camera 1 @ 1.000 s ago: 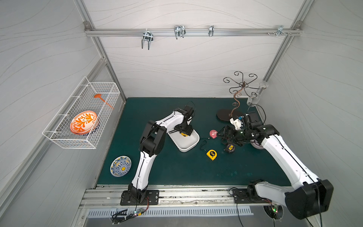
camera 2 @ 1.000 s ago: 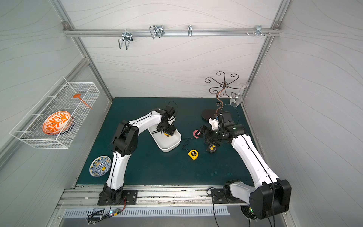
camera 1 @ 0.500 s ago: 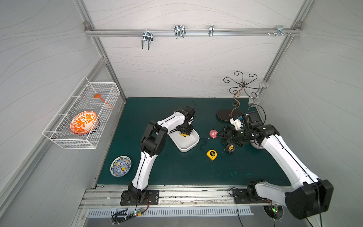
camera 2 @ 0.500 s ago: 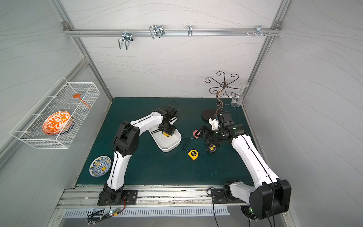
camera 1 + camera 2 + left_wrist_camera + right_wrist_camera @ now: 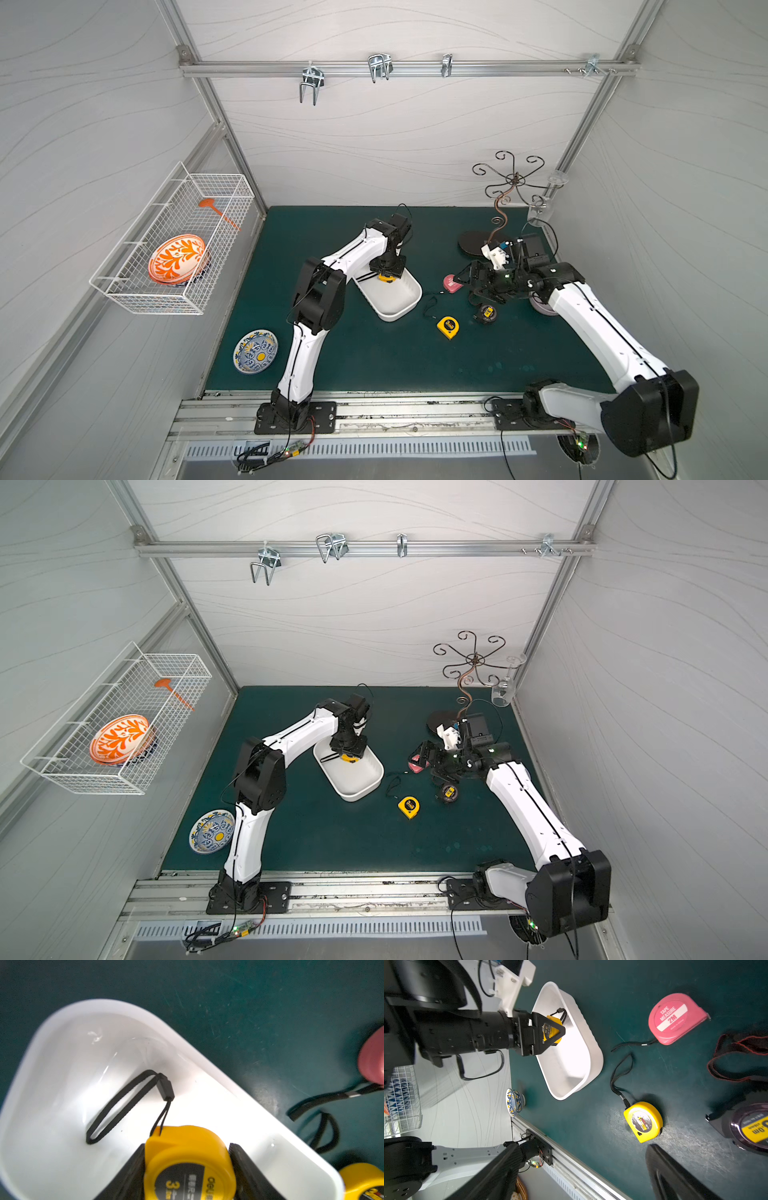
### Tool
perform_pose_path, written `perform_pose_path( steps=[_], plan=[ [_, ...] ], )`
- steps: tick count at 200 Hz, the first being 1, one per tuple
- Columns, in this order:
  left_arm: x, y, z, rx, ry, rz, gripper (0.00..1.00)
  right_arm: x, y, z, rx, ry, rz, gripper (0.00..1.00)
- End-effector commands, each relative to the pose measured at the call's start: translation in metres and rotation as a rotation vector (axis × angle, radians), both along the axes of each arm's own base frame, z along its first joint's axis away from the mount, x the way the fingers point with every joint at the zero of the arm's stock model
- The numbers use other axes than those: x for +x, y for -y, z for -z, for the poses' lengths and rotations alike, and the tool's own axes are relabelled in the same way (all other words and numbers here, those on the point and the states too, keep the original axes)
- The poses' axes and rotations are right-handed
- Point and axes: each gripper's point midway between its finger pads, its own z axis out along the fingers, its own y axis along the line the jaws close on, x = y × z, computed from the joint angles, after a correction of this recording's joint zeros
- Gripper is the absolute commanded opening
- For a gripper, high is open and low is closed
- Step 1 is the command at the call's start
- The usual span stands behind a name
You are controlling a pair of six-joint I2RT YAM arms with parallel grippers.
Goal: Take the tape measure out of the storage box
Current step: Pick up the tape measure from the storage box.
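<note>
— Left gripper?
— Clamped on yellow tape measure, inside storage box.
— Strap?
— Lies across box floor in left wrist view; top views show it too. Right gripper: spread, empty.

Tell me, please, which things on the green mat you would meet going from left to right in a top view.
blue-and-yellow patterned bowl → storage box → loose yellow tape measure → black tape measure
</note>
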Motion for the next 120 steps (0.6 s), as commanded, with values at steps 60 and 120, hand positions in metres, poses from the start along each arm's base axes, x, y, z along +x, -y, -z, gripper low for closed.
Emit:
perform_pose_path(
  steps=[60,120],
  plan=[
    [0.003,0.032,-0.107,-0.461,-0.004,-0.449,0.0,0.019,-0.055,-0.021,0.105,0.243,-0.066,0.99],
    [-0.001,0.046,-0.147,-0.631,-0.037,-0.65,0.0,0.041,-0.084,-0.036,0.154,0.379,-0.059,0.97]
  ],
)
